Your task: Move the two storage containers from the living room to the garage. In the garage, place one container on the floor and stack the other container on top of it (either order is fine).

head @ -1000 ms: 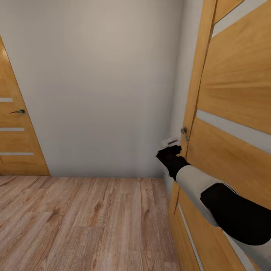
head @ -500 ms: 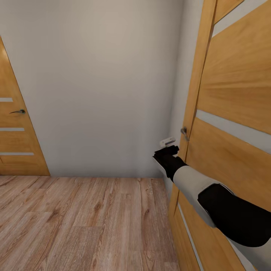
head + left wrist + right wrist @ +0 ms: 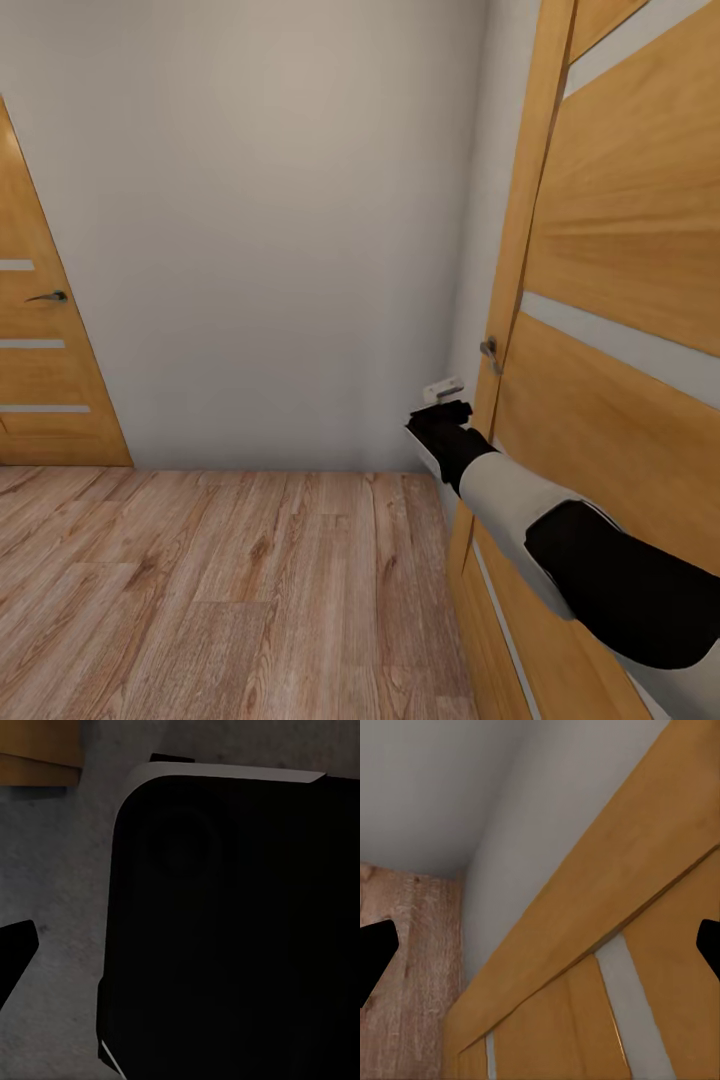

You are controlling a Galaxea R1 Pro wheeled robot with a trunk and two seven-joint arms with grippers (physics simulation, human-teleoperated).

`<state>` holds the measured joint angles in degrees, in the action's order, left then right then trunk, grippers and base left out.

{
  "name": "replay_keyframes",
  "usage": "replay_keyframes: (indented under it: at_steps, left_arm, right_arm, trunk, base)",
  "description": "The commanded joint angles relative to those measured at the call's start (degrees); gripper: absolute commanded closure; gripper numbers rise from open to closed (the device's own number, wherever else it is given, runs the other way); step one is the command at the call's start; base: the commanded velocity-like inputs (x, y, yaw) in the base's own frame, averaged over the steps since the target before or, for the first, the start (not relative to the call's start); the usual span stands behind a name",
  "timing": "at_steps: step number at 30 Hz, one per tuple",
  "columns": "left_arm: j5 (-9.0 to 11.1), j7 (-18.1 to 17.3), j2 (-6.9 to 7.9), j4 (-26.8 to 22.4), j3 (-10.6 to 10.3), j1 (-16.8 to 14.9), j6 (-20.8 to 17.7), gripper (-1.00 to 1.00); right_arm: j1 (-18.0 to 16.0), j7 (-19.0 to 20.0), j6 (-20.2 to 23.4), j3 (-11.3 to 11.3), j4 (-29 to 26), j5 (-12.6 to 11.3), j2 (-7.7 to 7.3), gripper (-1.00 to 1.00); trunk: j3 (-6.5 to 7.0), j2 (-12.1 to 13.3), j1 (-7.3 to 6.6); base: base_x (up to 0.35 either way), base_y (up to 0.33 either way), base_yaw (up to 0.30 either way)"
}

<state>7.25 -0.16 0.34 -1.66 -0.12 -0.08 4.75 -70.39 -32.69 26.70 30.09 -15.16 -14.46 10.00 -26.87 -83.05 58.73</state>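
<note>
No bins are in sight in any view, so where they are cannot be told from here. The head view looks into a corner with a white wall [image 3: 280,220], a wood-plank floor [image 3: 220,590] and two orange-brown doors.

The right arm [image 3: 560,530] reaches forward along the near door [image 3: 620,300], which fills that side of the head view. The right gripper [image 3: 441,403] sits close to the door's edge, just below and beside the grey handle [image 3: 489,351]. Whether it touches the door or the handle cannot be told. A small white part shows at the gripper's top, with black housing under it.

In the right wrist view, two black fingertips [image 3: 373,958] show at opposite edges, well apart, so the right jaws stand wide open with nothing between them. Between the tips lie the door's frame and panels [image 3: 585,967] with pale strips, the white wall corner [image 3: 472,787] and a strip of plank floor [image 3: 405,967].

The far door [image 3: 40,340] stands closed at the left of the head view, with a dark lever handle [image 3: 48,296] and three pale strips.

The left wrist view shows one black fingertip [image 3: 15,949] at the edge, over a grey speckled surface [image 3: 60,877]. A large black body with a pale rim [image 3: 225,930] takes up most of it, and an orange-brown patch [image 3: 37,750] sits in a corner. The second tip is hidden, so the state of the left jaws cannot be told
</note>
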Motion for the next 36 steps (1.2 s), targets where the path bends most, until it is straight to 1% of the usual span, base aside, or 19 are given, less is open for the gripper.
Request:
replay_keyframes:
  at_steps: [1, 4, 5, 6, 8, 13, 19, 21, 23, 24, 30, 34, 36]
  left_arm:
    - [0.48, -0.02, 0.0, -0.01, -0.06, -0.01, 0.15, -1.0]
    - [0.48, -0.02, -0.03, -0.01, -0.06, -0.01, 0.16, -1.0]
    - [0.48, -0.02, -0.05, -0.01, -0.06, -0.01, 0.16, -1.0]
    - [0.48, -0.02, -0.06, -0.01, -0.06, -0.01, 0.16, -1.0]
    - [0.48, -0.02, -0.04, -0.01, -0.06, -0.01, 0.17, -1.0]
    - [0.48, -0.02, 0.0, -0.01, -0.06, -0.01, 0.17, -1.0]
    - [0.48, -0.02, 0.01, -0.01, -0.06, -0.01, 0.17, -1.0]
    - [0.48, -0.02, 0.01, -0.01, -0.06, -0.01, 0.17, -1.0]
    - [0.48, -0.02, 0.01, -0.01, -0.06, -0.01, 0.17, -1.0]
    - [0.48, -0.02, 0.01, -0.01, -0.06, -0.01, 0.17, -1.0]
    - [0.48, -0.02, 0.01, -0.01, -0.06, -0.01, 0.17, -1.0]
    - [0.48, -0.02, 0.01, -0.01, -0.06, -0.01, 0.17, -1.0]
    - [0.48, -0.02, 0.01, -0.01, -0.06, -0.01, 0.17, -1.0]
  right_arm:
    - [-0.11, -0.35, 0.25, 0.52, -0.22, -0.78, 0.0, -1.0]
    - [-0.01, 0.46, 0.18, 0.56, -0.65, -1.08, 0.0, -1.0]
    - [0.54, 0.92, 0.07, 0.57, -0.87, -1.12, 0.0, -1.0]
    - [1.46, 1.38, -0.11, 0.6, -1.1, -1.14, 0.0, -1.0]
    - [4.37, 2.88, -0.72, 0.64, -2.5, -1.17, 0.0, -1.0]
    - [11.04, 7.7, -0.91, 0.77, -8.16, -1.23, 0.0, -1.0]
    - [13.01, 12.93, -0.94, 0.84, -9.09, -1.27, 0.0, -1.0]
    - [14.96, 15.68, -0.95, 0.88, -9.84, -1.27, 0.0, -1.0]
    - [16.35, 17.22, -0.92, 0.9, -10.73, -1.27, 0.0, -1.0]
    - [17.79, 18.53, -0.89, 0.91, -11.65, -1.27, 0.0, -1.0]
    - [24.19, 22.84, -1.08, 0.99, -12.87, -1.22, 0.0, -1.0]
    - [27.25, 25.3, -1.11, 1.03, -12.94, -1.01, 0.0, -1.0]
    - [27.82, 25.74, -1.15, 1.05, -12.95, -0.97, 0.0, -1.0]
  trunk:
    - [-0.06, -0.03, 0.0]
    - [-0.06, -0.03, 0.0]
    - [-0.06, -0.03, 0.0]
    - [-0.06, -0.03, 0.0]
    - [-0.06, -0.03, 0.0]
    - [-0.06, -0.03, 0.0]
    - [-0.06, -0.03, 0.0]
    - [-0.06, -0.03, 0.0]
    - [-0.06, -0.03, 0.0]
    - [-0.06, -0.03, 0.0]
    - [-0.06, -0.03, 0.0]
    - [-0.06, -0.03, 0.0]
    - [-0.06, -0.03, 0.0]
  base:
    - [0.0, 0.0, 0.0]
    - [0.0, 0.0, 0.0]
    - [0.0, 0.0, 0.0]
    - [0.0, 0.0, 0.0]
    - [0.0, 0.0, 0.0]
    - [0.0, 0.0, 0.0]
    - [0.0, 0.0, 0.0]
    - [0.0, 0.0, 0.0]
    - [0.0, 0.0, 0.0]
    - [0.0, 0.0, 0.0]
    - [0.0, 0.0, 0.0]
    - [0.0, 0.0, 0.0]
    - [0.0, 0.0, 0.0]
